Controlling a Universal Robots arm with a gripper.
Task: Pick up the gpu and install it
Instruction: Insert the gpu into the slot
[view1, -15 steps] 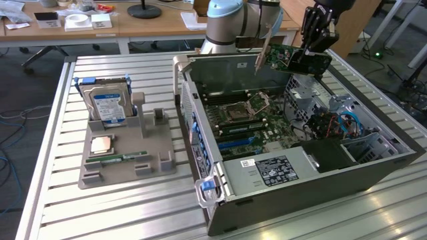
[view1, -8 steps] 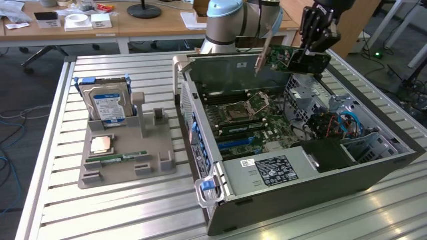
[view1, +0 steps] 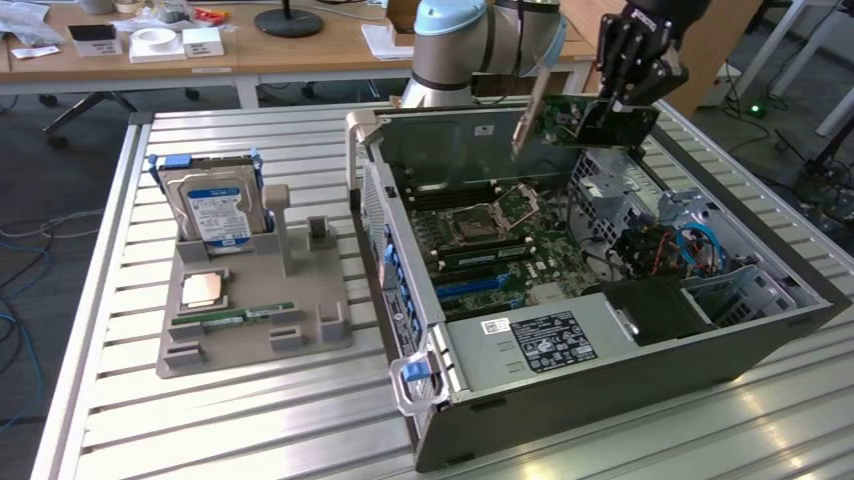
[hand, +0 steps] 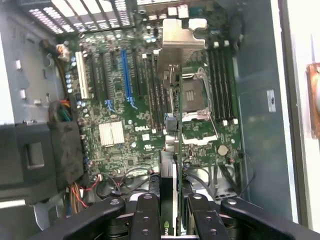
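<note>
The gpu (view1: 587, 122), a green card with a silver bracket at one end, hangs in the air over the far end of the open computer case (view1: 747, 330). My gripper (view1: 638, 85) is shut on its upper part. In the wrist view the gpu (hand: 173, 150) shows edge-on between my two black fingers (hand: 148, 215), with its silver bracket (hand: 182, 42) at the far end. Below it lies the motherboard (hand: 125, 125) with a blue slot (hand: 126, 75) and an open CPU socket (hand: 195, 95). The card is well above the board and touches nothing.
The case lies on its side on a slatted metal table (view1: 267, 420), with a power supply (view1: 547, 340) at its near end and cables (view1: 667, 250) on the exterior view's right. A grey holder (view1: 254, 330) beside the case carries a hard drive (view1: 214, 205), a CPU (view1: 203, 290) and a RAM stick (view1: 234, 318).
</note>
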